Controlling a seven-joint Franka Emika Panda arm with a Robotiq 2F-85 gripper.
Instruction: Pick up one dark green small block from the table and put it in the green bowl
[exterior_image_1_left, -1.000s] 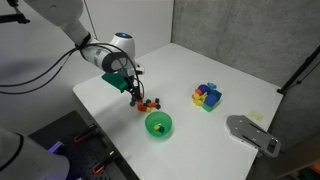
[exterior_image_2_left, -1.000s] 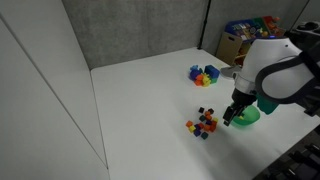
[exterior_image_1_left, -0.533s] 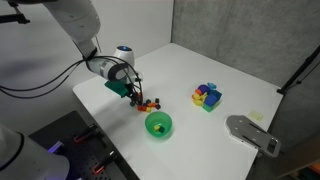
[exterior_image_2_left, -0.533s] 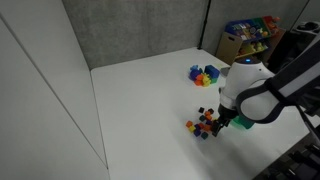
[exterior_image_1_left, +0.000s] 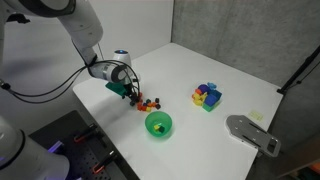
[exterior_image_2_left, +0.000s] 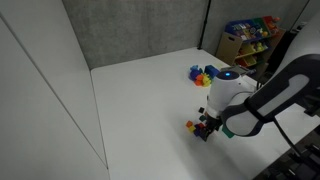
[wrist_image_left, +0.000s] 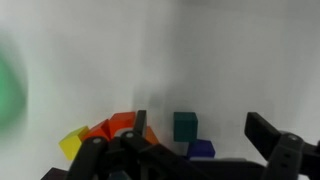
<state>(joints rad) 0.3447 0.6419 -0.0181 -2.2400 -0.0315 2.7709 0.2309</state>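
Observation:
In the wrist view a dark green small block (wrist_image_left: 185, 125) lies on the white table (wrist_image_left: 220, 60), between my open gripper's (wrist_image_left: 200, 132) two black fingers. A tiny blue block (wrist_image_left: 199, 149) sits just below it, and orange, red and yellow tiny blocks (wrist_image_left: 105, 130) lie to the left. The green bowl shows as a blurred green patch at the left edge (wrist_image_left: 8, 90). In both exterior views the gripper (exterior_image_1_left: 133, 95) (exterior_image_2_left: 208, 125) is low over the pile of tiny blocks (exterior_image_1_left: 148, 103). The green bowl (exterior_image_1_left: 159, 124) stands just beyond the pile; in an exterior view the arm hides it.
A cluster of bigger yellow, blue and purple blocks (exterior_image_1_left: 207, 96) (exterior_image_2_left: 203, 74) sits further along the table. A grey device (exterior_image_1_left: 252, 133) lies at the table's corner. A box of colourful toys (exterior_image_2_left: 248, 38) stands behind the table. The table edge is close to the pile.
The arm has lowered and moved over the pile of tiny blocks. The gripper now hangs lower above the blocks.

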